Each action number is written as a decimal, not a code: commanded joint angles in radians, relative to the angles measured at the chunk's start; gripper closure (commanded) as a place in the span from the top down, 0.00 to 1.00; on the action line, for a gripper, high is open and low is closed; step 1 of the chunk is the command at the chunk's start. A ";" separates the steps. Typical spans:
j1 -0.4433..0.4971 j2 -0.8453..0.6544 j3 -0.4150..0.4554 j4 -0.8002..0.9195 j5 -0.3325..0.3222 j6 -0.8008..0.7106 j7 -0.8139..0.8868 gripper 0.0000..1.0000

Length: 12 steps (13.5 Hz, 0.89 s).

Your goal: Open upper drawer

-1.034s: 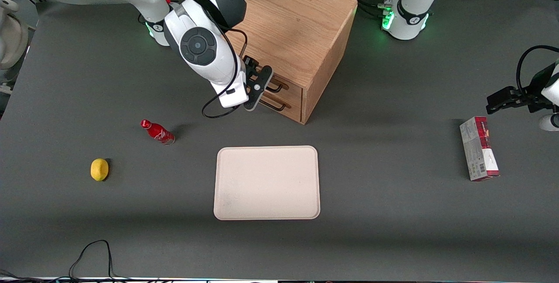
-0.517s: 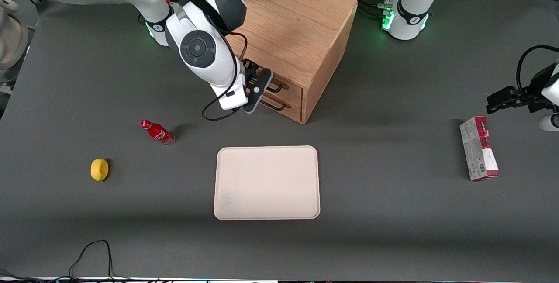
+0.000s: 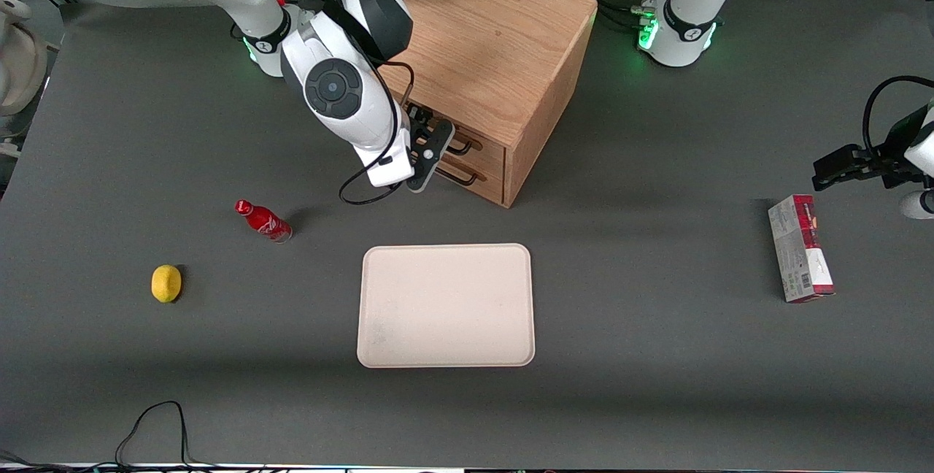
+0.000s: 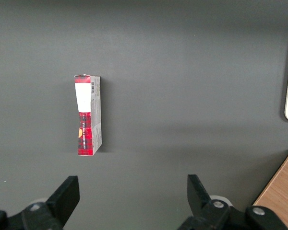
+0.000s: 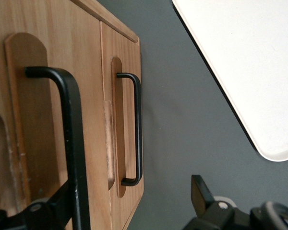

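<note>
The wooden cabinet (image 3: 496,42) stands at the back of the table with both drawers shut. The upper drawer (image 3: 487,154) carries a black wire handle (image 3: 467,144); the lower drawer (image 3: 483,182) sits under it. My right gripper (image 3: 432,143) is open, level with the upper drawer's front at the handle's end. In the right wrist view the upper handle (image 5: 72,143) is very close, just inside one finger (image 5: 48,211). The other finger (image 5: 200,191) hangs over the table, and the gripper (image 5: 127,199) holds nothing. The lower handle (image 5: 137,124) lies farther off.
A cream tray (image 3: 445,305) lies nearer the front camera than the cabinet and also shows in the right wrist view (image 5: 240,57). A red bottle (image 3: 263,220) and a lemon (image 3: 166,283) lie toward the working arm's end. A red-and-white box (image 3: 799,258) lies toward the parked arm's end.
My right gripper has moved a little closer to the upper drawer's front. Both drawers have stayed shut.
</note>
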<state>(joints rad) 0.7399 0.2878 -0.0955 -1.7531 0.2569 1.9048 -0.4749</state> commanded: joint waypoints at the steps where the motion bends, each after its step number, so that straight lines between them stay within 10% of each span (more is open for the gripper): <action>1: 0.010 -0.013 -0.009 -0.036 0.013 0.037 -0.025 1.00; 12: 0.007 0.019 -0.007 -0.028 -0.021 0.083 -0.024 1.00</action>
<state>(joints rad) 0.7457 0.2983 -0.0954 -1.7819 0.2539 1.9615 -0.4814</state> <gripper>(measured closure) 0.000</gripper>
